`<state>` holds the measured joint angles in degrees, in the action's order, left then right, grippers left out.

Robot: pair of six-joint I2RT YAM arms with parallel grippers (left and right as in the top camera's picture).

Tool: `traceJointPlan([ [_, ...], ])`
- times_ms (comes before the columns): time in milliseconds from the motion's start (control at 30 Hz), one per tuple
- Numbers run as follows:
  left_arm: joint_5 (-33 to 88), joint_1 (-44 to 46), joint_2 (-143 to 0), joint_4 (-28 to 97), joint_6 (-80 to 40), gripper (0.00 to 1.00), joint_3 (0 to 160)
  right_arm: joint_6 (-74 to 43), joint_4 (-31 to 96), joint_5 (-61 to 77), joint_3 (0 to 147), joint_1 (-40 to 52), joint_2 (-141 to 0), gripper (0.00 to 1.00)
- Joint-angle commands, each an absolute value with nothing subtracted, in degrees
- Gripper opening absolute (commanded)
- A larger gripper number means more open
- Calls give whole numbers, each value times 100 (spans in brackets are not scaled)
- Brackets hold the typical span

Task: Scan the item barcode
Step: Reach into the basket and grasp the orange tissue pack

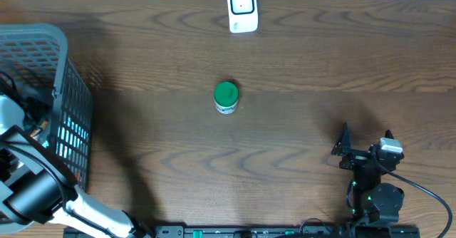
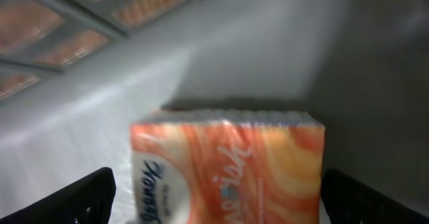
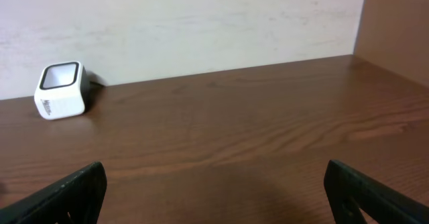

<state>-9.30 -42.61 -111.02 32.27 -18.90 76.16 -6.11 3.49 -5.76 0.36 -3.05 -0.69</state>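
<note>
Jaws spread, the left gripper (image 2: 224, 200) hung over an orange tissue pack (image 2: 228, 153) in the basket (image 1: 71, 95); a square, centred close should hold it. The right gripper (image 1: 365, 147) sat spread too.

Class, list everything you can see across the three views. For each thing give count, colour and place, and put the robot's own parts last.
table: one, dark brown wood, under everything
scanner: one, white with dark window, far edge, centre
tub: one, green lid, white side, middle of table
basket: one, grey mesh, left end of table
packet: one, orange and white, inside the basket
left gripper: one, black, open, in the basket, fingers either side of the packet
right gripper: one, black, open, near right of table, empty
</note>
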Motion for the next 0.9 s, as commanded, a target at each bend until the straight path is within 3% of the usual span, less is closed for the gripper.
traceJointPlan([
  [0, -768, -4259, -11153, 3144, -1763, 97, 7459, -679, 368, -569, 32, -344, -38, 99],
  [300, -770, -4259, -11498, 3057, -1782, 99, 7247, -679, 368, -569, 32, -344, -38, 99],
  [367, -773, -4259, -11544, 3087, -1778, 90, 7249, -679, 368, -569, 32, -344, -38, 99],
  [633, -915, -4285, -11327, 3295, -1758, 72, 7308, -679, 368, -569, 32, -344, -38, 99],
  [867, -1114, -4333, -10545, 3959, -1763, 70, 7682, -679, 368, -569, 32, -344, -38, 99],
])
